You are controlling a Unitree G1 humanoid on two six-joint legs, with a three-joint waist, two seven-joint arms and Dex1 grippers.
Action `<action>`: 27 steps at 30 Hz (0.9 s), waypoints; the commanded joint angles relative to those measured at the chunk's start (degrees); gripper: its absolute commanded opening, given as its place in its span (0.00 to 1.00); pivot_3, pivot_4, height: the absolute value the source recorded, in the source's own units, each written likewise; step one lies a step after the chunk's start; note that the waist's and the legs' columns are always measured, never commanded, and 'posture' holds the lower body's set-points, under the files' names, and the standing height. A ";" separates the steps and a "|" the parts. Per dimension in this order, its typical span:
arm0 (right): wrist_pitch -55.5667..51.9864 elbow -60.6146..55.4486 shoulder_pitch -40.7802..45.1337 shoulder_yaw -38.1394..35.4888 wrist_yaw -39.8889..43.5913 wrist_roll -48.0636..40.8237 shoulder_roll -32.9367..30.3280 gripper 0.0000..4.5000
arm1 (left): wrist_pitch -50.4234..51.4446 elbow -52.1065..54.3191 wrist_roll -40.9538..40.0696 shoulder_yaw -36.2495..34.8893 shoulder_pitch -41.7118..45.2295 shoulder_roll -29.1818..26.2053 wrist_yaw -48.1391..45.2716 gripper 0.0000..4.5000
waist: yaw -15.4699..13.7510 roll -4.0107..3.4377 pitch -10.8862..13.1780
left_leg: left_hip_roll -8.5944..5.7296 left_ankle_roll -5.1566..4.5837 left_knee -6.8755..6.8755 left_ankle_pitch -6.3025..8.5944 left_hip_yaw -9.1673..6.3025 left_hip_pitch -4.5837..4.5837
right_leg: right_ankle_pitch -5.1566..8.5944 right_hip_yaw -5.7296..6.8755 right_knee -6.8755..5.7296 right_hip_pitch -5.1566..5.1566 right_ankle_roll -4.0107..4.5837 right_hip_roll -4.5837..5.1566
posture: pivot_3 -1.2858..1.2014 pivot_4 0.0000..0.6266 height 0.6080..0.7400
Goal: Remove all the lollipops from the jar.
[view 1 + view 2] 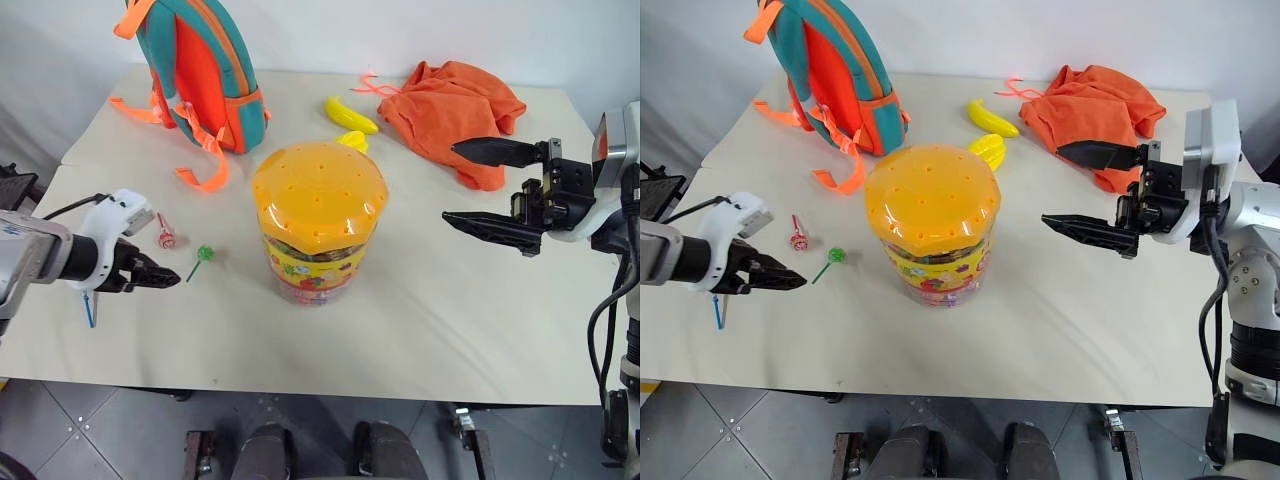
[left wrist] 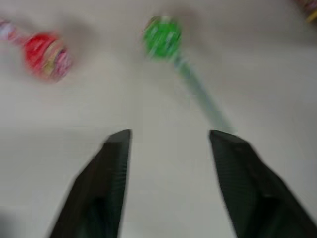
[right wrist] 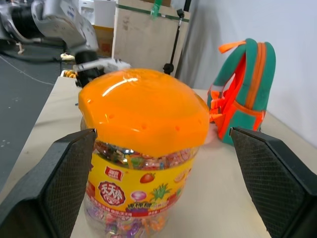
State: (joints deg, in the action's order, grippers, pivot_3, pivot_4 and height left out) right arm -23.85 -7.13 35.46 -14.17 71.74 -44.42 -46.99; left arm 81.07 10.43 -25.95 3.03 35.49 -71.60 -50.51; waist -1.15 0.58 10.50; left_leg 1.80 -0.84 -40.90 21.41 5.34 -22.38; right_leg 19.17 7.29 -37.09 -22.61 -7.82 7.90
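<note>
Left hand (image 1: 168,279) low over the surface (image 1: 450,320), fingers apart, empty. Just ahead: green lollipop (image 1: 204,254) and red lollipop (image 1: 166,239); blue lollipop (image 1: 91,308) lies under its wrist. All three rest on the surface, outside the jar (image 1: 317,222), which stands mid-surface, lid on. Right hand (image 1: 462,184) level, spread wide, aimed at the jar, empty. Behind: backpack (image 1: 195,70), banana, star fruit, orange cloth (image 1: 455,105).
</note>
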 commanded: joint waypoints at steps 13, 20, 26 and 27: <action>0.95 0.99 -0.38 -2.08 1.37 0.64 -2.09 1.00 | -17.82 1.42 -15.16 -26.52 -1.06 11.59 -8.58 0.99 | -0.30 0.01 -0.01 | 0.00 0.00 -0.12 0.00 -0.05 -0.05 | 0.00 0.05 -0.01 0.05 0.00 0.02 | 0.52 0.24 1.00; 1.85 4.87 -3.35 -2.01 3.86 2.30 -3.13 1.00 | -18.39 9.19 -21.93 -34.58 -8.51 20.30 -2.13 0.99 | 0.73 0.01 -0.01 | 0.02 0.00 0.01 0.00 -0.03 0.04 | 0.00 0.08 -0.01 0.05 0.00 0.02 | 0.52 0.24 1.00; 2.09 6.50 -5.06 -1.07 6.11 3.50 -3.62 1.00 | -21.20 14.69 -25.30 -38.04 -20.97 20.71 -5.72 0.99 | 1.34 0.00 -0.01 | 0.03 0.00 0.05 0.00 -0.12 0.12 | 0.00 -0.01 -0.01 0.05 0.00 0.05 | 0.52 0.24 1.00; 2.24 6.73 -5.47 -0.96 6.57 3.65 -3.77 1.00 | -23.02 15.75 -24.82 -38.65 -23.36 20.71 -6.50 0.99 | 1.34 0.00 -0.01 | 0.03 -0.01 0.08 0.01 -0.15 0.15 | 0.00 -0.04 0.00 0.06 0.00 0.05 | 0.52 0.24 1.00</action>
State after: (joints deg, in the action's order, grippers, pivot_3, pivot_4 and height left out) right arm -22.45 -0.18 30.18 -13.99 77.12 -40.85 -49.50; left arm 60.73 23.38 -50.04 -33.14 13.71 -50.30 -55.27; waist 0.18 0.58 10.48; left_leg 1.84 -0.85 -40.81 21.42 5.19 -22.24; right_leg 19.17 7.24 -37.10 -22.56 -7.82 7.95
